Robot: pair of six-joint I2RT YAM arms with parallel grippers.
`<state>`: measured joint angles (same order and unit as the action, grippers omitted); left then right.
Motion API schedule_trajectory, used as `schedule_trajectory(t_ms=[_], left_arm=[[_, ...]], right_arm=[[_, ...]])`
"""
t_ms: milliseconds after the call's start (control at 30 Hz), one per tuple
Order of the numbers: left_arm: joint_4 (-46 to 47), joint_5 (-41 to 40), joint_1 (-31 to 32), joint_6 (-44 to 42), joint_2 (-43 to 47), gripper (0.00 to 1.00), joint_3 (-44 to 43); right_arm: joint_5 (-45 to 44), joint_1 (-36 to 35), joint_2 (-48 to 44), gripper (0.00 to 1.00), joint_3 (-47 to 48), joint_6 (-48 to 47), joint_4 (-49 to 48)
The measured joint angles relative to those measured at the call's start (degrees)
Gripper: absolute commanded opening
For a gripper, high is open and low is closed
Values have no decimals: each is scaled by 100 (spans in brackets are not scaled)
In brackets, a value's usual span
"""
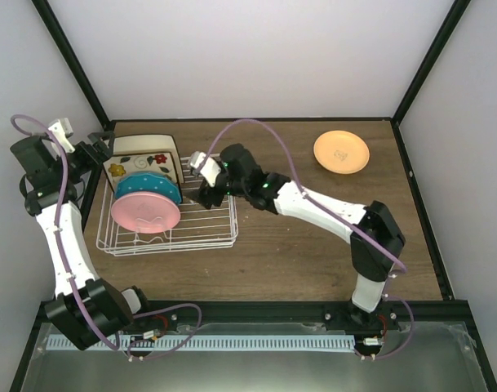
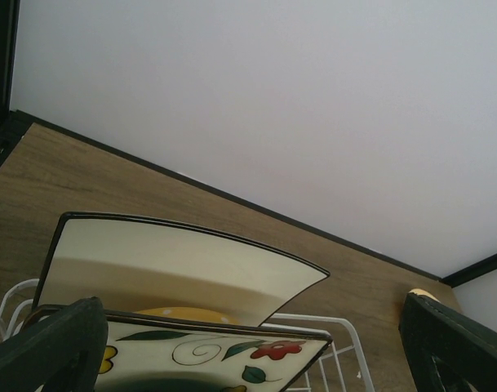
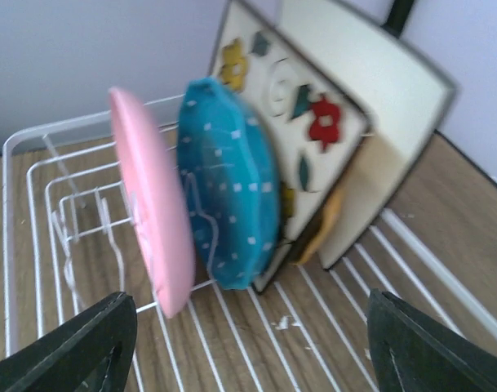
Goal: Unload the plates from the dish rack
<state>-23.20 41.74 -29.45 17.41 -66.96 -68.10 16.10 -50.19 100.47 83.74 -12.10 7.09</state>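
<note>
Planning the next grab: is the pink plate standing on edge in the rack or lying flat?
Standing on edge. The right wrist view shows the pink plate upright in the dish rack, beside the teal plate.

I see, in white wire dish rack (image 1: pixel 211 224): round pink plate (image 1: pixel 146 214) frontmost, round teal plate (image 1: pixel 150 186) behind it | round pale-orange plate (image 1: pixel 341 152) well right of rack
</note>
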Motion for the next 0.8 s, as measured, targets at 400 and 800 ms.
schedule_trajectory(t_ms=[400, 800], left_arm=[[-4, 146, 13, -122, 28, 100, -17], [-52, 251, 15, -160, 50, 100, -17]], right_arm=[[221, -498, 1279, 72, 656, -601, -435], [719, -584, 1934, 65, 1436, -337, -680]])
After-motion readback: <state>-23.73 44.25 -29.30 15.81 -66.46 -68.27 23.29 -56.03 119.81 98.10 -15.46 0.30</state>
